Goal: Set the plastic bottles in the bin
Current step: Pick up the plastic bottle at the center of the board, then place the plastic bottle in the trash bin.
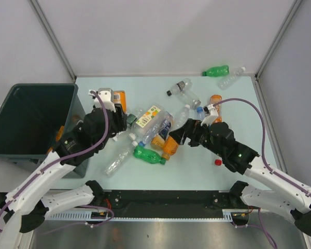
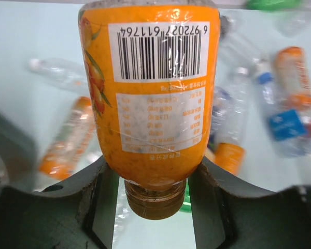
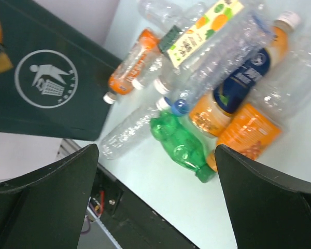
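My left gripper is shut on the neck end of an orange bottle, cap toward the camera, barcode label facing me. In the top view this gripper holds the orange bottle beside the right wall of the dark bin. My right gripper is open and empty, above the table near a green bottle. In the top view the right gripper sits at the right edge of a pile of clear and orange bottles. The green bottle lies in front of the pile.
A second green bottle and a clear one lie at the far right corner. Another clear bottle and an orange one lie mid-right. A red cap is near the right arm. The bin's emblem side faces the right wrist camera.
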`<state>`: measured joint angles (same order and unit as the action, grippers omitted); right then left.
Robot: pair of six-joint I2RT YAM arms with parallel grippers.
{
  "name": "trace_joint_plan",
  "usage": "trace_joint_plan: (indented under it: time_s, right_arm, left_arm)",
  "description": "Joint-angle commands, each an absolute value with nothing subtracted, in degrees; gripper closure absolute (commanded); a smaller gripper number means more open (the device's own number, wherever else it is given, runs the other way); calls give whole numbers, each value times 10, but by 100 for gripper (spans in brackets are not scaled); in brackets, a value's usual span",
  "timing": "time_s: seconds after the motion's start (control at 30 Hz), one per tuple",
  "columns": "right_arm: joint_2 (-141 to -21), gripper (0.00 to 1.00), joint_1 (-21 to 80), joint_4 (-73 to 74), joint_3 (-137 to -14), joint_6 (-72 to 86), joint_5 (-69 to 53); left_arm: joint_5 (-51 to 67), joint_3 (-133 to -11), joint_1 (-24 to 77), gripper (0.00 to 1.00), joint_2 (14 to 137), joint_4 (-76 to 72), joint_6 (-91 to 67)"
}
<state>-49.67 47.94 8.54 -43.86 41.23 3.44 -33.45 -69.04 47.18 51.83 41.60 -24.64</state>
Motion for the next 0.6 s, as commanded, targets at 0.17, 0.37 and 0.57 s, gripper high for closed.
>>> trace_joint_plan:
  time_s: [0.17, 0.37, 0.57]
  right_arm:
    - [-482, 0, 480, 139, -462, 393, 100]
    - [-494, 0, 479, 146, -462, 399, 100]
    - [-503, 0, 469, 152, -462, 403, 91]
  left_arm:
    - [-502, -832, 338, 99, 548, 477, -138]
    - [-649, -846, 258, 93, 544, 446, -96]
    - [-714, -780, 192, 87, 507, 348, -19]
